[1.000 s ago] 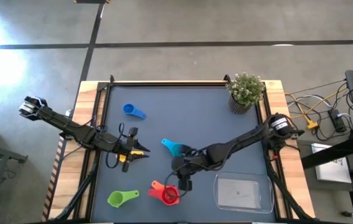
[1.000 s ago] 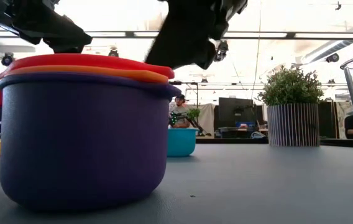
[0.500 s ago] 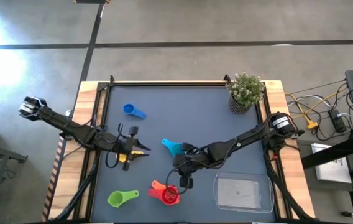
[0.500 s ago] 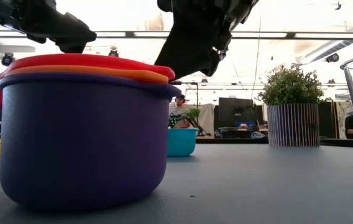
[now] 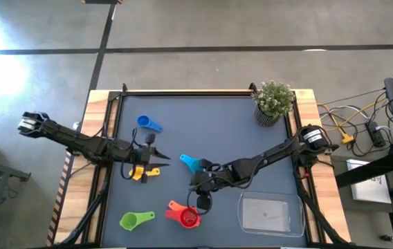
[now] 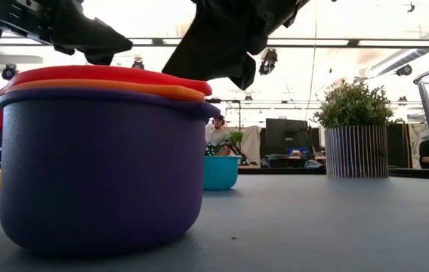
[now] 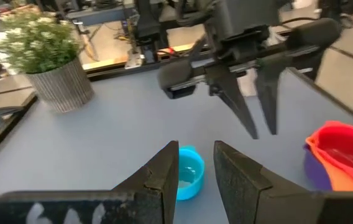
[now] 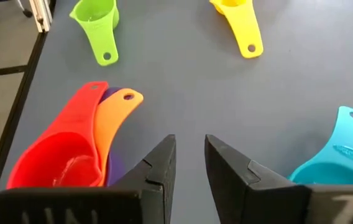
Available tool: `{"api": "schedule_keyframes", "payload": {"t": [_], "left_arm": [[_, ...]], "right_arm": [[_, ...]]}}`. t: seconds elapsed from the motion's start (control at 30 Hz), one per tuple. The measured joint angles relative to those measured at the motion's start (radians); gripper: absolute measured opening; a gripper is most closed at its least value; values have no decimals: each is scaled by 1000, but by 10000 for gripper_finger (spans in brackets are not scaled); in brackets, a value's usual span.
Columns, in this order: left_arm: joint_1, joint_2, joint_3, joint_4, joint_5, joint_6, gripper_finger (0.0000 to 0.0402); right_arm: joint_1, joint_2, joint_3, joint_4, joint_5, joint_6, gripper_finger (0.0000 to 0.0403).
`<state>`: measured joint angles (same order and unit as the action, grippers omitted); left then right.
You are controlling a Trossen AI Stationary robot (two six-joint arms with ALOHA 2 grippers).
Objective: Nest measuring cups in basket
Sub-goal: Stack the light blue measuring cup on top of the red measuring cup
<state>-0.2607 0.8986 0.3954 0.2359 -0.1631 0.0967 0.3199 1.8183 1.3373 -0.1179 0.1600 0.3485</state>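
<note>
On a dark worktop [image 5: 217,124], the left gripper [image 5: 156,156] hovers over the yellow cup [image 5: 141,173], its fingers [image 7: 164,180] slightly parted and holding nothing. A blue cup [image 5: 149,124] lies farther back, a green cup [image 5: 135,220] near the front edge. At centre sits the teal cup [image 5: 192,163]. The right gripper [image 5: 203,203], narrowly open and empty, hangs just beside the nested red, orange and purple cups [image 5: 185,215]. The clear basket [image 5: 290,213] stands at front right.

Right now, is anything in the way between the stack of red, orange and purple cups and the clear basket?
Nothing visible is. In the high view the stack of cups sits beside the basket, with only bare table between. The right claw hangs just above the stack.
</note>
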Motion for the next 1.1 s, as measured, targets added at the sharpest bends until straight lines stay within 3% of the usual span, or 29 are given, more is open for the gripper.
{"api": "schedule_keyframes", "payload": {"t": [0.57, 0.83, 1.1], "left_arm": [[3, 0, -31, -60, 37, -139, 84], [3, 0, -88, -51, 37, -270, 84], [3, 0, -89, -29, 35, -278, 84]], "right_arm": [[-51, 1, -43, 2, 45, -60, 65], [-77, 2, -106, -6, 50, -38, 85], [-84, 3, -151, -3, 52, -24, 108]]}}
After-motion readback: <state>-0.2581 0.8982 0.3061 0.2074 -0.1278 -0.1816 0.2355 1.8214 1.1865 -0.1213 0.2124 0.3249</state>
